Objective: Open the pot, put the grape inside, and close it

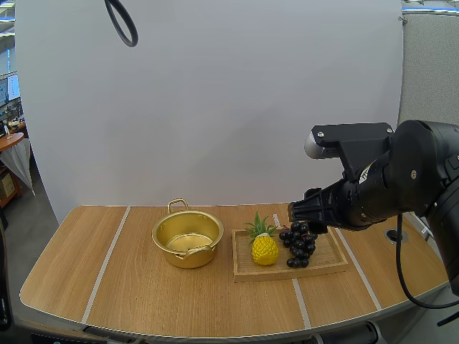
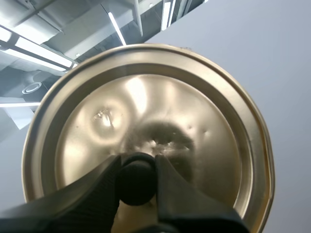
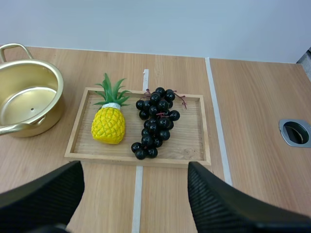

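Note:
The gold pot (image 1: 188, 239) stands open on the table left of the wooden tray (image 1: 326, 261); it is also in the right wrist view (image 3: 28, 101). A bunch of dark grapes (image 1: 299, 243) (image 3: 155, 122) lies on the tray. My right gripper (image 1: 307, 213) hovers above the grapes, its fingers (image 3: 228, 204) wide apart with nothing between them. My left gripper (image 2: 137, 182) is shut on the black knob (image 2: 136, 183) of the gold lid (image 2: 160, 116), held up off the table.
A yellow toy pineapple (image 1: 264, 246) (image 3: 110, 121) lies on the tray between the pot and the grapes. A round grommet hole (image 1: 395, 234) (image 3: 296, 132) sits in the table to the right of the tray. Bare tabletop lies left of the pot.

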Controlling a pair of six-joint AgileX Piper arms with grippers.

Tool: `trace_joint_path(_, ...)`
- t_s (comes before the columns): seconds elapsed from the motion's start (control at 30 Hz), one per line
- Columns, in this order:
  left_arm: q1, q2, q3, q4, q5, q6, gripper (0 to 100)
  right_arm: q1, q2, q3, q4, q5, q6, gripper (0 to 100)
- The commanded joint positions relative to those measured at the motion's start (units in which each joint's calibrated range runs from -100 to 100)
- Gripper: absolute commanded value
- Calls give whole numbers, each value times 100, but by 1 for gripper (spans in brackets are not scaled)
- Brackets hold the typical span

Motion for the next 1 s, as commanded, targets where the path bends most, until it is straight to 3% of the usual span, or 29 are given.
trace_joint_path(0.0, -21, -28, -44, 79, -337, -67, 0, -21, -4, -49, 1, -386, -7, 100)
trace_joint_path(0.63, -21, -28, -44, 79, -337, -67, 0, -21, 2863, -66, 260, -2292, 231, 100)
trace_joint_path(0.97, -21, -28, -44, 79, -337, -67, 0, -70, 3846, -66, 364, -2988, 231, 100)
